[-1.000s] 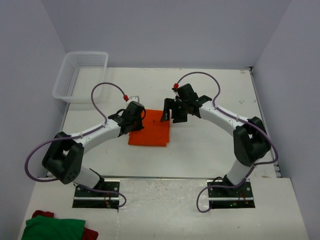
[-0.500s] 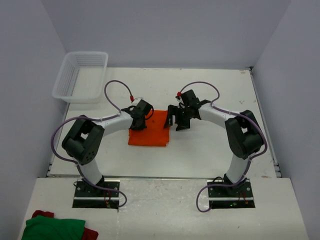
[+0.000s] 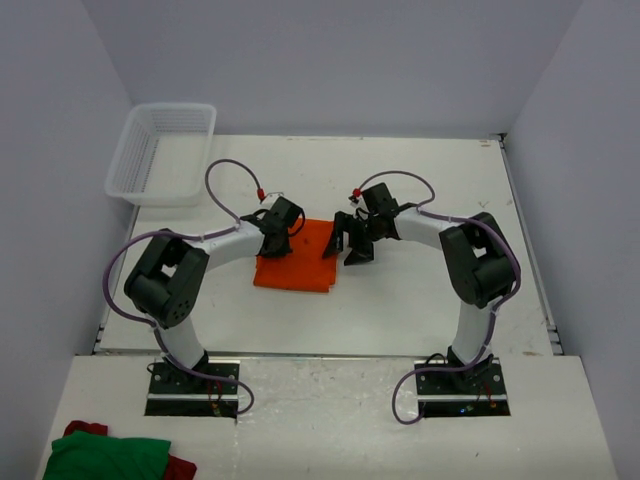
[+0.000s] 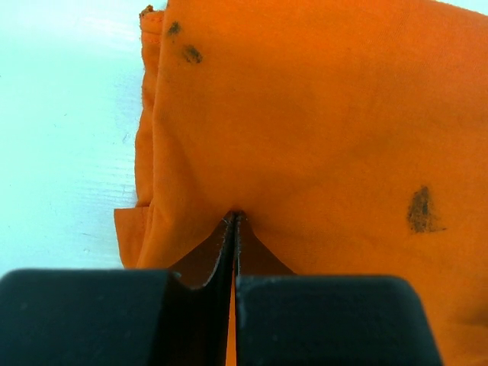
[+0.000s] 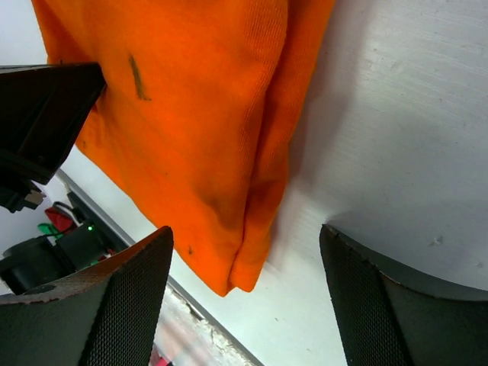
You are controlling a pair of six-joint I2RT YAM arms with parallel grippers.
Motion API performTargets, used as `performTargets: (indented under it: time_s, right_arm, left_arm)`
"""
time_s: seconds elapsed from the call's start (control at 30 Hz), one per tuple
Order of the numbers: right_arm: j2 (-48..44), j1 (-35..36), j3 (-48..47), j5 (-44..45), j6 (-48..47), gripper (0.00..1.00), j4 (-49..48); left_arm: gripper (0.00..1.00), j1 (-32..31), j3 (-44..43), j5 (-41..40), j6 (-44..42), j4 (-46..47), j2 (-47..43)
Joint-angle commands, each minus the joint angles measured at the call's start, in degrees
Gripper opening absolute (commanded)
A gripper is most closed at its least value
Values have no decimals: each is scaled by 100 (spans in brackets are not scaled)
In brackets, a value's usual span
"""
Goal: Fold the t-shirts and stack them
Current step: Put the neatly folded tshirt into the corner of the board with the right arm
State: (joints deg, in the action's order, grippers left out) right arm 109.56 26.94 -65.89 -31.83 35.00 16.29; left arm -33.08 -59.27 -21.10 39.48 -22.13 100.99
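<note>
Fabric of the folded orange t-shirt sits pressed under the clenched left claw, probably for repositioning; the right claw hovers released beside its edge.

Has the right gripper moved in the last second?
Yes. In the top view the right gripper has shifted toward the near edge of the table, away from its far edge, and is now beside the t-shirt.

bright, even overhead light; soft faint shadows; top view sharp; left wrist view tinted bluish, foreground soft.
</note>
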Motion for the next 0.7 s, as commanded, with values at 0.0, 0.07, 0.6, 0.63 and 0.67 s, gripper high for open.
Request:
performTargets:
  time_s: [0.0, 0.07, 0.6, 0.63, 0.67]
  right_arm:
    - [118, -4, 137, -121, 164, 78, -249]
    - [197, 4, 181, -182, 296, 78, -415]
    - [1005, 400, -907, 151, 754, 64, -303]
    - [1024, 409, -943, 195, 719, 64, -259]
    - [1024, 426, -952, 300, 710, 56, -250]
  left_arm:
    - [0, 109, 213, 18, 68, 60, 193]
    - [0, 109, 257, 88, 68, 95, 176]
    - [0, 109, 802, 501, 112, 376, -352]
    - [0, 109, 829, 519, 112, 394, -361]
    - [0, 109, 838, 537, 112, 411, -378]
